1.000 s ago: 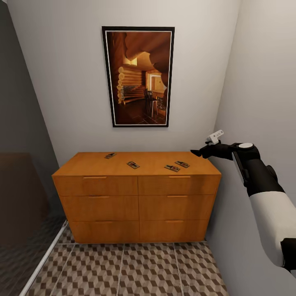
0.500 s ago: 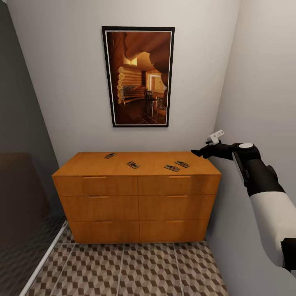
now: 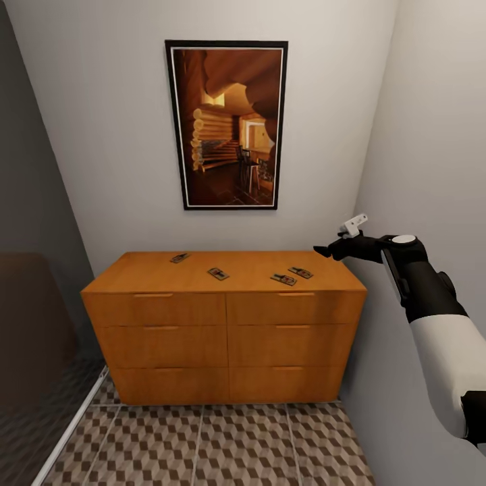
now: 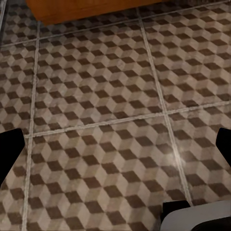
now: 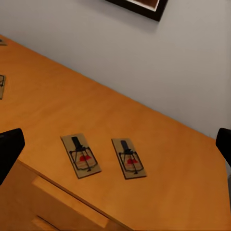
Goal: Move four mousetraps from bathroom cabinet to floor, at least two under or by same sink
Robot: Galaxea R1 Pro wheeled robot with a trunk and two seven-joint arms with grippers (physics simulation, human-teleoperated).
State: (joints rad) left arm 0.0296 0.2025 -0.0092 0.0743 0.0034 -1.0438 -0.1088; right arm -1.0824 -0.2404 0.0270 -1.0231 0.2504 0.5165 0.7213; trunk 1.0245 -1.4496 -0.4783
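Two mousetraps (image 5: 103, 157) between spread fingers (image 5: 9, 144)

No legible text or labels.

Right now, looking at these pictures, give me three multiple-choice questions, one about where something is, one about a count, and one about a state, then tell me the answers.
1. Where do the mousetraps lie?
A. On top of the cabinet
B. On the tiled bathroom floor
C. Inside an open drawer

2. How many mousetraps are on the cabinet top?
A. Two
B. Three
C. Four

3. What state is the right gripper in?
A. Shut on a mousetrap
B. Open, holding nothing
C. Shut on a drawer handle

Answers:
1. A, since the head view shows the traps spread over the flat wooden top, with all drawers closed.
2. C, as the head view shows one at the back left, one near the middle and two side by side at the right.
3. B, because in the right wrist view the fingertips stand far apart above the two right traps, gripping nothing.
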